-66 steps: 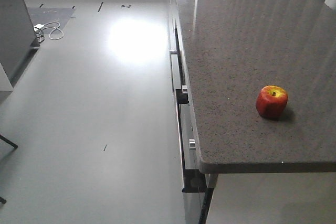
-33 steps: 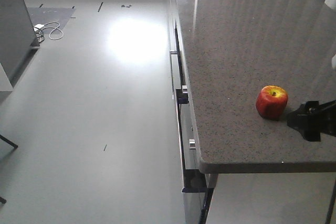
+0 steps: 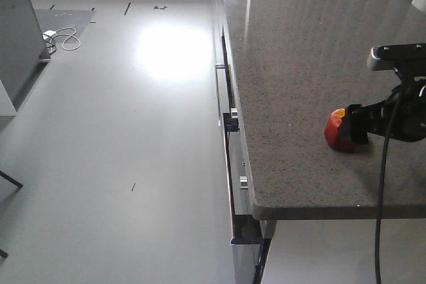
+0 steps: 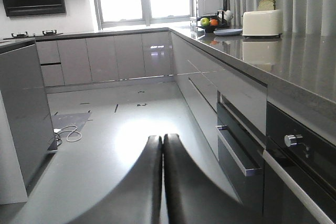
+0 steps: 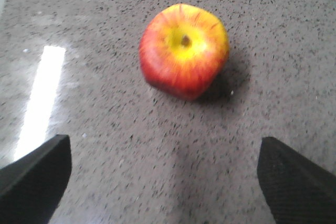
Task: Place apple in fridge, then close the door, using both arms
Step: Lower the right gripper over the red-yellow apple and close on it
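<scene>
Spreading wide, the right fingers stand open, one dark pad at each lower corner of the right wrist view with bare speckled worktop between them. The apple lies straight ahead of that gap, a shade toward the right-hand pad, and bare stone shows between it and the tips, so it is not yet between them. In the front view the dark end of that arm overlaps the apple's far side, and contact cannot be judged from there. The next move looks like a plain advance along the fingers' own line, then a squeeze.

The apple has no real long axis: it is squat and slightly blocky, sitting upright with its stem dimple facing up. It is red with streaks, yellow around the stem, and throws a soft shadow on the stone. It sits near the worktop's front corner, back from both edges.

The left fingers are pressed together with nothing between them, pointing down the kitchen floor beside the cabinet fronts, well away from the apple. The right arm is clearly the nearer.
</scene>
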{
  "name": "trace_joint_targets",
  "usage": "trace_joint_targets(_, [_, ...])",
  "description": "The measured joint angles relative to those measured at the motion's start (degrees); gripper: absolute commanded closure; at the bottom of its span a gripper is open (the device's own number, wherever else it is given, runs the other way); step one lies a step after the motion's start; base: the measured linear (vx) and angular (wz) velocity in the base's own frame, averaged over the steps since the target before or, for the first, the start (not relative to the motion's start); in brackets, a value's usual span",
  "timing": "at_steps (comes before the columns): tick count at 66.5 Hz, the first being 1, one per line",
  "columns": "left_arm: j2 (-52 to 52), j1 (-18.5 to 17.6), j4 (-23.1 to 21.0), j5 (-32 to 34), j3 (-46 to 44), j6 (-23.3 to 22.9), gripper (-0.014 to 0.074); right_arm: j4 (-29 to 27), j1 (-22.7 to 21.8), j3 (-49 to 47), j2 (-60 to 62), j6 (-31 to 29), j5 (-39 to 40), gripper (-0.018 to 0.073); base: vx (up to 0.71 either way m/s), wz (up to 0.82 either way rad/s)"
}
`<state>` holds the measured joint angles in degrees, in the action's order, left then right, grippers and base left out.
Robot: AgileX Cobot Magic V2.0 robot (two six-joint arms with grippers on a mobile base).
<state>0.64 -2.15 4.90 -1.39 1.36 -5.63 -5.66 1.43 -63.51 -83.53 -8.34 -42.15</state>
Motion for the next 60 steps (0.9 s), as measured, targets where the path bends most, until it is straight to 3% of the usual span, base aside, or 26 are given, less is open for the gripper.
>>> trace_joint_targets(32, [0.0, 0.0, 0.0, 0.0, 0.0, 0.0, 0.0603, 4.8, 0.0, -13.1, -16.1, 0.6, 0.1, -0.0124, 0.0, 0.0])
trace_joint_targets(60, [0.0, 0.0, 0.0, 0.0, 0.0, 0.0, 0.0603, 4.9, 0.0, -18.8, -25.1, 0.7, -0.1, -0.0064, 0.0, 0.0])
